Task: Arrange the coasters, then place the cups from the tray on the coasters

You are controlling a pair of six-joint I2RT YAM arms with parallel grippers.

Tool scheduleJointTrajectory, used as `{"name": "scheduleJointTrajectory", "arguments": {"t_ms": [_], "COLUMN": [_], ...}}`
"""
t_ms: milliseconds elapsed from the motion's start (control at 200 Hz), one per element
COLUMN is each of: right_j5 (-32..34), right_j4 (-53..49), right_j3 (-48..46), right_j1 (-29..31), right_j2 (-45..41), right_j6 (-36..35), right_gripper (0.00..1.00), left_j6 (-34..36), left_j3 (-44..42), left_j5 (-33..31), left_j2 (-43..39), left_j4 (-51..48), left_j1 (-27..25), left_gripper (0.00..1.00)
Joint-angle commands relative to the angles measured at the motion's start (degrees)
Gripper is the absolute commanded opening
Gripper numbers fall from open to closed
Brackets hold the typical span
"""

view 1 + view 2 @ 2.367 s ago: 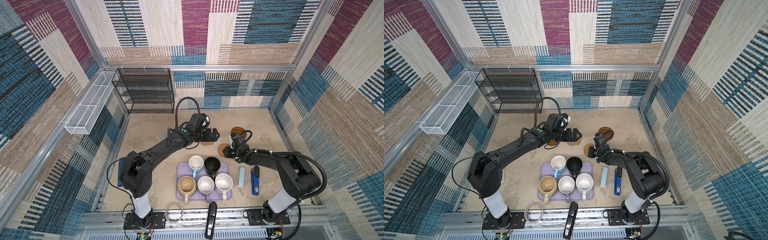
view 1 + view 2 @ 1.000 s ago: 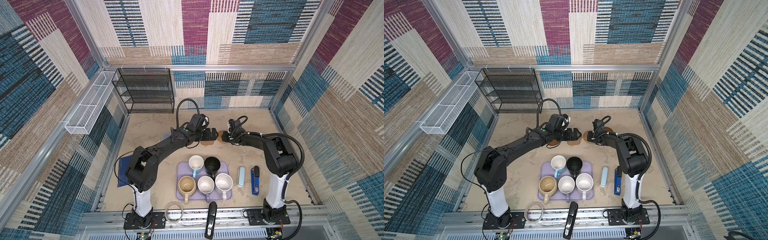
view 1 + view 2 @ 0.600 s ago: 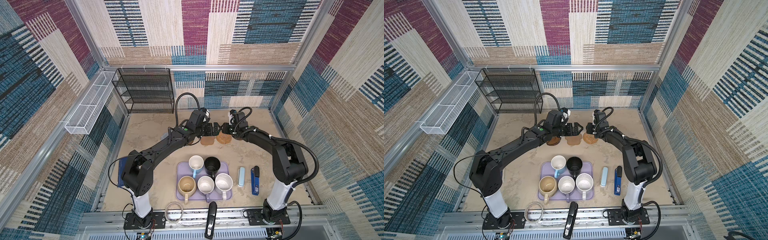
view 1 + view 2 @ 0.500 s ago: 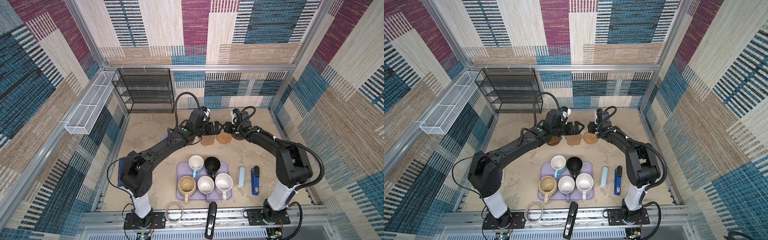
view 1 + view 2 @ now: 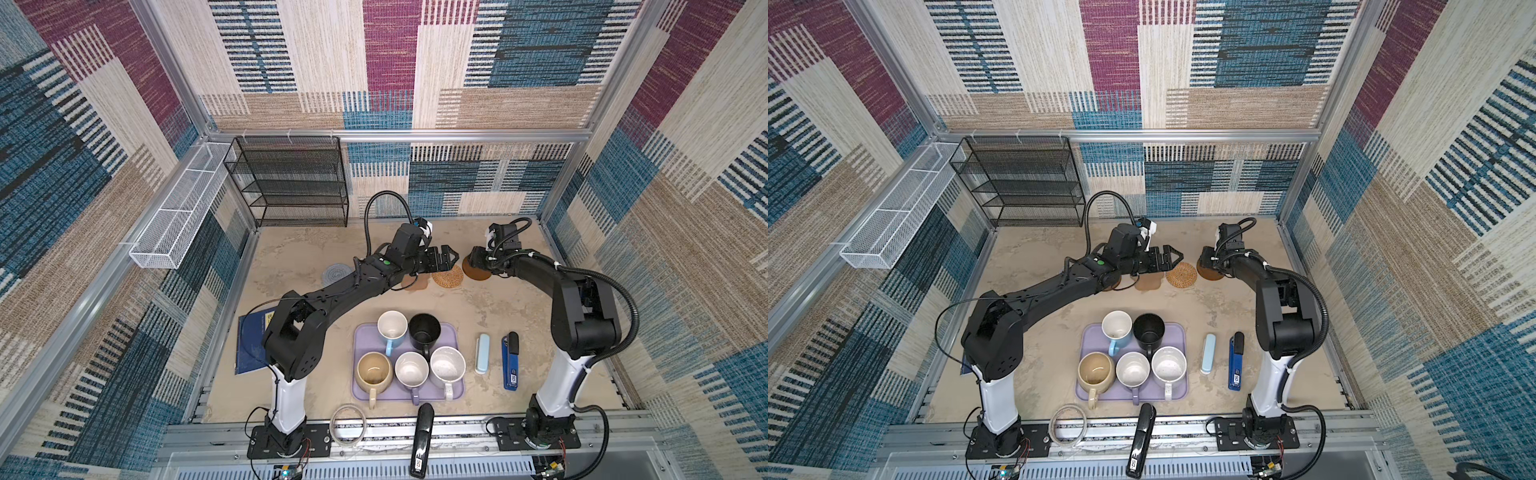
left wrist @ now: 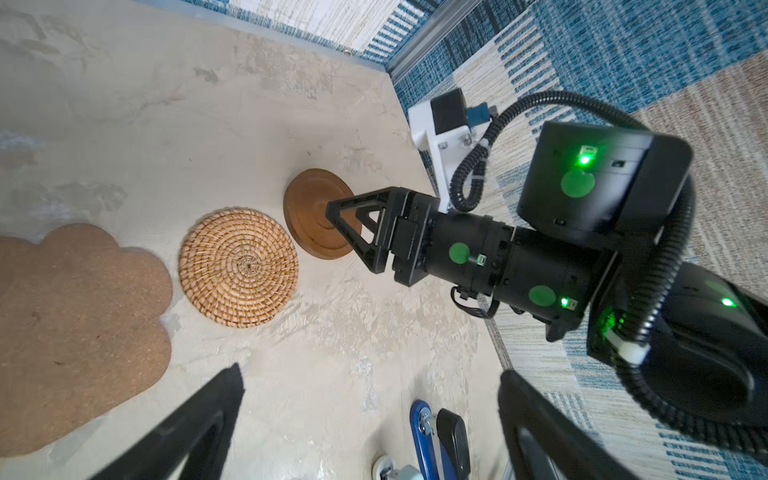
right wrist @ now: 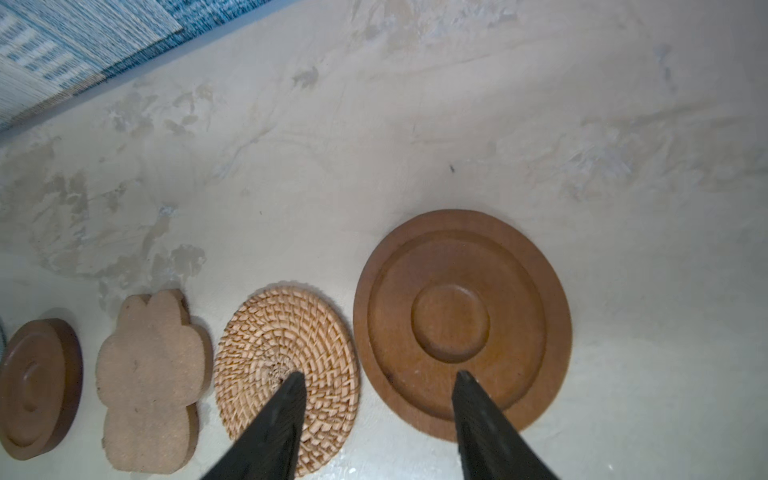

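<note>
1. Toward the far side of the bench (image 5: 299,257), five coasters are laid in a row: a blue-grey woven coaster (image 5: 336,272), a wooden disc (image 7: 37,386), a tan paw-shaped coaster (image 7: 151,382), a rattan coaster (image 5: 447,275) and a second wooden disc (image 7: 461,324). The last four are set just beside one another.
2. Above the row, near the rattan coaster, the left tool (image 5: 451,258) is held with its jaws spread wide and nothing between them.
3. Over the second wooden disc, the right tool (image 7: 378,378) is poised with its jaws parted and nothing gripped. The disc lies flat on the bench. The fingertips do not touch it.
4. Nearer the front, the lavender tray (image 5: 454,336) carries all five mugs: light blue mug (image 5: 392,326), black mug (image 5: 424,330), beige mug (image 5: 374,370), lavender mug (image 5: 411,368) and speckled white mug (image 5: 446,365). No mug is set on a coaster.
5. The arranging is judged all but finished, and the placing of the cups is judged wholly undone.
</note>
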Motion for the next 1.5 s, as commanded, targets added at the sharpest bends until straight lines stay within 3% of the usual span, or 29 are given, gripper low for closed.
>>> {"name": "scheduleJointTrajectory", "arguments": {"t_ms": [0,70,205,491,1187,1497], "right_j5": [0.69,0.16,1.16,3.25,8.35,4.34], "right_j4": [-1.3,-1.19,-3.11,-5.87,-11.51,-12.74], "right_j3": [1.29,2.3,5.22,5.36,0.96,3.91], "right_j1": [0.11,0.06,0.06,0.06,-0.03,0.05], "right_j2": [2.28,3.83,6.8,8.5,4.5,6.4], "right_j6": [-1.78,-2.03,-1.71,-2.5,-1.4,-1.84], "right_gripper": [0.56,0.53,0.47,0.43,0.41,0.41], "left_j6": [2.76,4.4,4.52,5.75,7.11,6.48], "left_j3": [6.65,11.4,12.81,16.74,11.06,10.01], "left_j5": [2.53,3.21,2.48,5.06,7.23,7.74], "left_j2": [3.57,6.16,7.75,10.57,7.1,6.18], "left_j4": [-7.5,-11.78,-12.25,-15.89,-13.71,-13.17], "left_j1": [-0.63,-0.85,-1.07,-1.75,-1.85,-1.94], "left_gripper": [0.98,0.98,0.98,0.97,0.99,1.0]}}
